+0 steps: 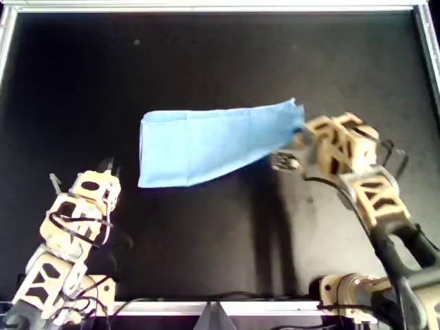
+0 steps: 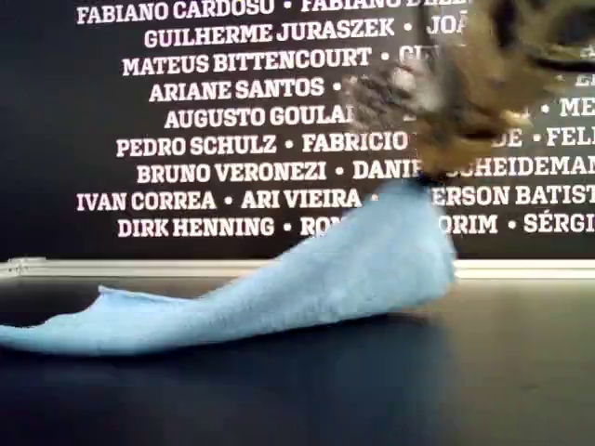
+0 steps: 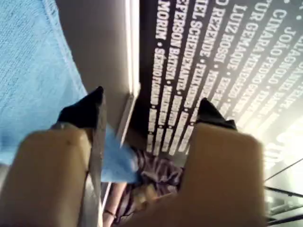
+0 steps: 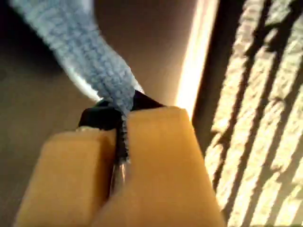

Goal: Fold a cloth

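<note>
The light-blue cloth (image 1: 206,144) lies folded over on the black table, its right end in the overhead view lifted off the surface. My second gripper (image 1: 299,130) is shut on that raised end; its wrist view shows the jaws (image 4: 125,111) closed on a bunched strip of cloth (image 4: 90,52). In the exterior view the cloth (image 2: 353,279) slopes up to the blurred second gripper (image 2: 420,178). My first gripper (image 1: 106,167) is open and empty, just left of the cloth's near corner in the overhead view. Its wrist view shows spread fingers (image 3: 151,101) with cloth (image 3: 33,71) beside one finger.
The black table is bounded by a metal rim (image 1: 206,7). A dark wall with white printed names (image 2: 232,121) stands behind it. Both arm bases sit at the table's near edge in the overhead view.
</note>
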